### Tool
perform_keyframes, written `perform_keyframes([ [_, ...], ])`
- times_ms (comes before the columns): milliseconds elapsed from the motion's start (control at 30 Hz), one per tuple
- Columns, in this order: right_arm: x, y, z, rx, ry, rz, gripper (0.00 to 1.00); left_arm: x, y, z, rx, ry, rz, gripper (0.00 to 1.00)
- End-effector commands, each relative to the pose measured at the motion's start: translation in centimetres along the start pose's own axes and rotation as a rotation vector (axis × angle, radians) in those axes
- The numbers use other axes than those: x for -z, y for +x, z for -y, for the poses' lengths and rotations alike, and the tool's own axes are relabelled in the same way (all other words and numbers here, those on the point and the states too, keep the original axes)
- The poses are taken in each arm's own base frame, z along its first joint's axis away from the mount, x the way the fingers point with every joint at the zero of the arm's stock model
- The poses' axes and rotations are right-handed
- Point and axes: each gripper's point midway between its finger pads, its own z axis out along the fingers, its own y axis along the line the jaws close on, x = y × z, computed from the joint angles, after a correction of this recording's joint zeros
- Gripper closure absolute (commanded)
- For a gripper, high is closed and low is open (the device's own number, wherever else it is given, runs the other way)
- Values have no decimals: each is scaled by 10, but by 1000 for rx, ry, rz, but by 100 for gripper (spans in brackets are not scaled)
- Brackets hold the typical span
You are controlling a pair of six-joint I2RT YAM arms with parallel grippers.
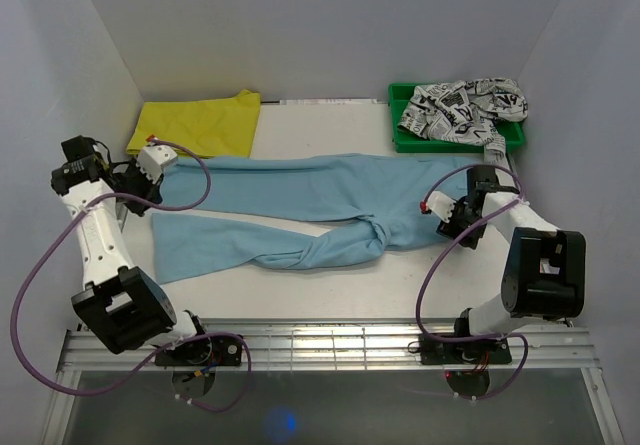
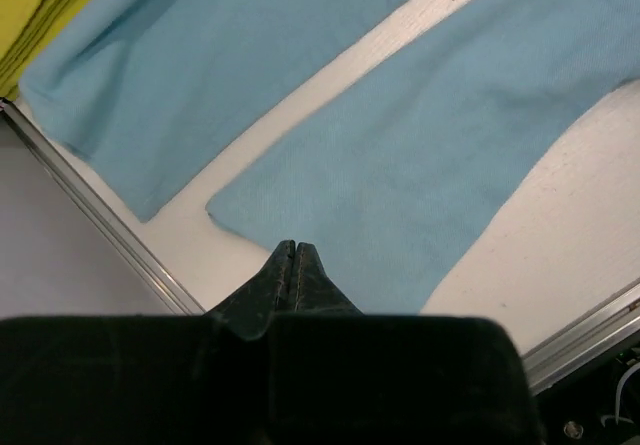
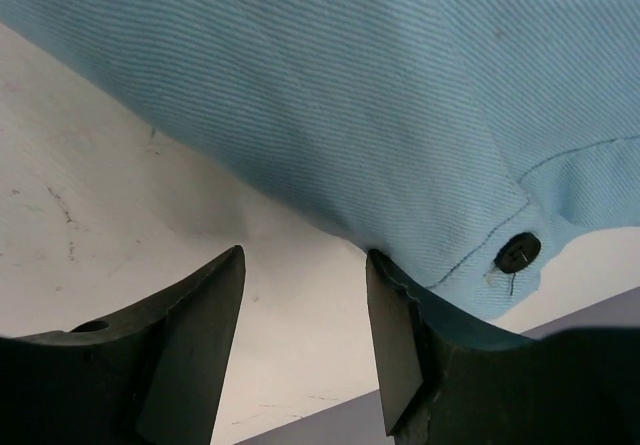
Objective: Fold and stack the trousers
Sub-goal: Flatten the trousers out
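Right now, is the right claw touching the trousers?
Touching. Right wrist view shows an edge of the trousers lying on one finger of the right claw.

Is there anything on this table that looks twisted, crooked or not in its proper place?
Yes. The light blue trousers are not flat: the near leg is twisted into a bunch close to the crotch. Also, the printed garment spills over the rim of the green bin.

White arms [image 1: 100,237], looping purple cables [image 1: 13,320], black left end effector [image 2: 295,249]
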Motion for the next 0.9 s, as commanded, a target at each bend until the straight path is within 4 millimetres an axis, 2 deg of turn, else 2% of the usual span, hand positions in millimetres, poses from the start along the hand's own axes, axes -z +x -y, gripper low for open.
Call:
perform_keyframes([
  [0,12,-3,31,34,74,1,42,-8,23,48,112,196,-59,90],
  [33,15,-5,36,39,76,8,42,-16,44,59,76,241,-115,85],
  [67,16,-7,37,42,72,11,42,-16,64,63,50,255,-196,73],
  [133,19,-11,37,40,53,28,42,-22,82,66,24,250,-237,54],
  [167,24,-14,43,43,63,35,42,-28,94,78,25,283,-260,23],
  [233,25,-18,46,36,54,45,42,-38,101,74,27,254,-260,16],
  [267,29,-20,50,32,56,49,42,-44,109,79,50,265,-270,16],
  [300,30,-21,51,23,53,50,42,-50,114,73,48,237,-277,16],
  [467,37,-26,51,4,38,66,42,-75,142,66,40,154,-314,16],
  [567,39,-27,52,1,42,68,42,-89,173,81,-36,149,-373,20],
  [667,40,-27,53,-6,44,68,42,-94,191,94,-83,156,-407,22],
  [700,40,-27,53,-11,42,67,42,-96,194,92,-106,138,-412,24],
  [733,41,-27,52,-13,42,66,42,-98,202,103,-106,158,-426,25],
  [800,41,-28,52,-15,43,68,42,-98,207,108,-111,175,-446,47],
  [867,43,-28,52,-14,45,69,42,-96,201,111,-98,203,-424,67],
])
